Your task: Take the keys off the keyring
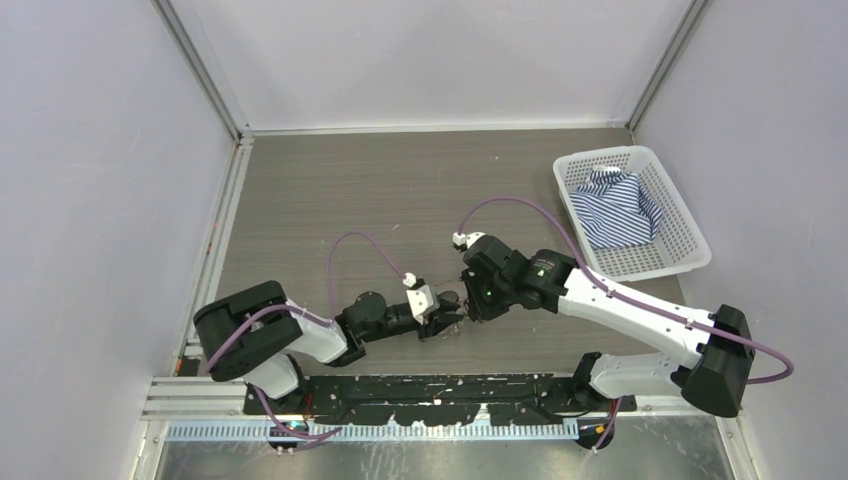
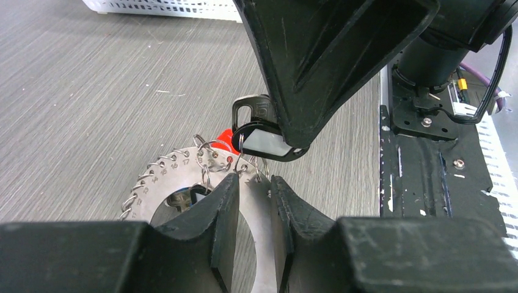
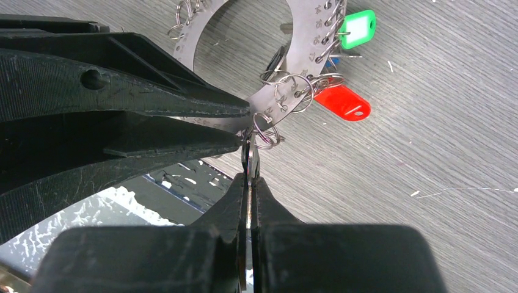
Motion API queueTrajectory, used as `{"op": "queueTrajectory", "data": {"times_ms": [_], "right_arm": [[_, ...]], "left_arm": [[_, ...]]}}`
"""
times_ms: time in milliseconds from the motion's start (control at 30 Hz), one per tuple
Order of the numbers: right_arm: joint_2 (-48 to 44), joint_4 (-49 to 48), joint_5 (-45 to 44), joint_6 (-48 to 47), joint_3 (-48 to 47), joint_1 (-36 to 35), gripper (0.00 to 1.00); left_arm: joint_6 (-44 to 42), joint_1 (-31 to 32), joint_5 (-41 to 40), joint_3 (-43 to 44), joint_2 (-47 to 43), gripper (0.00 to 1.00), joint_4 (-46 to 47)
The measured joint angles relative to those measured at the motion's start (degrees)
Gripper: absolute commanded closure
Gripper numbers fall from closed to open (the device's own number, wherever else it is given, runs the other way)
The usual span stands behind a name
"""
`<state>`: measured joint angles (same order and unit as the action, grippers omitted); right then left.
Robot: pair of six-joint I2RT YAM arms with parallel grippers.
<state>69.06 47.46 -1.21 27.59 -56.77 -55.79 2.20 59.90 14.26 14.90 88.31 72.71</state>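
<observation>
LEFT: placed left gripper around keyring rim; RIGHT: clenched right gripper on dark key, looped to rim

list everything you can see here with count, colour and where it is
table: 1, grey wood-grain, under everything
basket: 1, white, far right of table
cloth: 1, blue-white striped, in basket
keyring: 1, silver, near middle, between the grippers
wire rings: several, silver, along keyring's rim
black keys: 2, black, on keyring
red key: 1, red, on keyring
green key: 1, green, on keyring
blue key: 1, blue, only a sliver shows beside the red
left gripper: 1, black, part open around keyring
right gripper: 1, black, shut on black key
</observation>
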Motion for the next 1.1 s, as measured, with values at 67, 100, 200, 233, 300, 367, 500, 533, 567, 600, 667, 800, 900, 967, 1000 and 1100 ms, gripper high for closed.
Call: {"op": "queueTrajectory", "data": {"times_ms": [67, 100, 200, 233, 300, 367, 500, 533, 567, 600, 667, 800, 900, 967, 1000, 1100], "right_arm": [[-0.09, -0.09, -0.09, -0.22, 0.11, 0.00, 0.99], [-0.09, -0.17, -0.15, -0.31, 0.15, 0.00, 0.99], [-0.11, -0.31, -0.42, -0.35, 0.22, -0.04, 0.99], [-0.15, -0.31, -0.46, -0.37, 0.22, -0.04, 0.99], [-0.33, -0.33, -0.48, -0.37, 0.22, -0.07, 0.99], [-0.59, -0.46, -0.48, -0.46, 0.22, -0.11, 0.99], [-1.29, -0.74, -0.57, -0.57, 0.48, -0.26, 0.99], [-1.33, -0.79, -0.66, -0.59, 0.52, -0.31, 0.99], [-1.33, -0.87, -0.72, -0.61, 0.55, -0.35, 0.99], [-1.33, -1.03, -0.72, -0.66, 0.61, -0.35, 0.99], [-1.33, -1.27, -0.83, -0.74, 0.87, -0.35, 0.99], [-1.55, -1.60, -0.87, -0.76, 1.40, -0.35, 0.99], [-1.66, -1.90, -0.87, -0.76, 1.40, -0.35, 0.99], [-1.68, -2.12, -0.87, -0.76, 1.40, -0.35, 0.99], [-1.68, -2.16, -0.90, -0.76, 1.40, -0.35, 0.99], [-1.68, -2.34, -0.92, -0.76, 1.40, -0.35, 0.99]], "left_arm": [[-0.17, -0.09, 0.52, 0.42, -1.05, 0.72, -2.27], [-0.24, -0.17, 0.72, 0.55, -1.57, 0.72, -3.21], [-0.63, -0.57, 0.81, 0.63, -3.98, 0.69, -6.10], [-0.79, -0.70, 0.81, 0.61, -5.01, 0.68, -7.10], [-0.98, -0.79, 0.79, 0.57, -8.02, 0.65, -10.01], [-1.42, -0.83, 0.76, 0.50, -10.80, 0.64, -12.61], [-2.80, -0.92, 0.72, 0.50, -13.90, 0.64, -16.33], [-2.97, -1.16, 0.72, 0.50, -14.10, 0.64, -17.20], [-3.15, -1.31, 0.74, 0.50, -14.08, 0.64, -17.79], [-3.26, -1.51, 0.74, 0.50, -14.05, 0.64, -18.34], [-3.45, -2.23, 0.74, 0.52, -13.57, 0.64, -18.45], [-3.61, -4.17, 0.81, 0.68, -11.69, 0.65, -17.70], [-3.56, -5.49, 1.79, 1.14, -10.73, 0.66, -17.64], [-3.28, -6.16, 3.28, 1.90, -10.25, 0.66, -17.55], [-3.17, -6.29, 3.98, 2.25, -9.99, 0.66, -17.31], [-2.86, -6.40, 6.82, 3.50, -9.18, 0.67, -16.76]]}}
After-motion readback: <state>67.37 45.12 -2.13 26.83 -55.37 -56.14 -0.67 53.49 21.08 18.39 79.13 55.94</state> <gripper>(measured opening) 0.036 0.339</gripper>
